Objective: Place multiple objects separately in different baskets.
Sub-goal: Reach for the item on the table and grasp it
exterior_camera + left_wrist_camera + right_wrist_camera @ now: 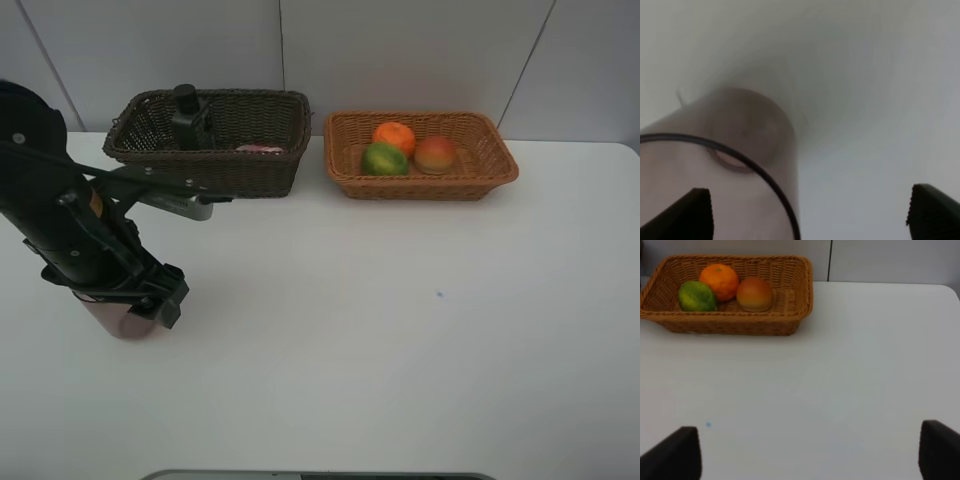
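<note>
The translucent mauve cup [118,322] [735,150] stands upright on the white table at the left. My left gripper [152,303] [810,215] hangs low over it, open, with the cup close to one fingertip [690,212]. In the orange-tan basket [420,186] [730,326] rest the orange [394,135] [719,281], the green round fruit [384,159] [697,296] and the red-yellow fruit [436,154] [755,293]. Inside the dark brown basket [215,165] are the dark green pump bottle [187,115] and a low pink-and-white item [260,149]. My right gripper [810,455] is open over bare table, holding nothing.
Both baskets sit side by side along the back wall. The left arm [60,210] covers the table's left part. A small dark speck [438,294] marks the tabletop.
</note>
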{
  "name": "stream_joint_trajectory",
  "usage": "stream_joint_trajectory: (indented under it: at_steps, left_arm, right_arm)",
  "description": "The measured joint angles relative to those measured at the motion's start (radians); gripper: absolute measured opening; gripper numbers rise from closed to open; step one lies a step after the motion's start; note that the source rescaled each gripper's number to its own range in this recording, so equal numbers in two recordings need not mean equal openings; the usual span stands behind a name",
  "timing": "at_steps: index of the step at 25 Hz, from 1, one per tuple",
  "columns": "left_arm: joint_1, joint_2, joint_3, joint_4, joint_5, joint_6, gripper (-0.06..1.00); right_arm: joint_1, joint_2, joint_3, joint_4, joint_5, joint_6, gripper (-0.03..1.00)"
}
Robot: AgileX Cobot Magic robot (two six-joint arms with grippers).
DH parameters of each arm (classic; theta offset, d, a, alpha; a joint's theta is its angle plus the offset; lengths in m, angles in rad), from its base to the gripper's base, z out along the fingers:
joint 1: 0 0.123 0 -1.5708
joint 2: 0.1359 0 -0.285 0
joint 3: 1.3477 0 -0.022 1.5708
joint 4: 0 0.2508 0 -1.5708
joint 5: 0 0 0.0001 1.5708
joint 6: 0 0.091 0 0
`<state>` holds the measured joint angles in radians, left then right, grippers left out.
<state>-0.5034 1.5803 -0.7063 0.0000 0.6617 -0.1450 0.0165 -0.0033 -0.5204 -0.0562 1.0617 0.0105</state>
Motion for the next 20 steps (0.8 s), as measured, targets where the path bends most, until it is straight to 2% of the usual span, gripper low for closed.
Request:
stream_joint_trajectory:
  at_steps: [16, 18, 20]
  left_arm:
    - [0.000, 0.081, 0.000, 0.015, -0.049, 0.001, 1.00]
    - [0.000, 0.081, 0.000, 0.023, -0.057, 0.002, 0.97]
    - [0.000, 0.081, 0.000, 0.024, -0.058, 0.002, 0.89]
  right_arm:
    - [0.000, 0.000, 0.000, 0.000, 0.000, 0.000, 0.86]
    - [0.000, 0.000, 0.000, 0.000, 0.000, 0.000, 0.86]
    - [0.000, 0.000, 0.000, 0.000, 0.000, 0.000, 0.86]
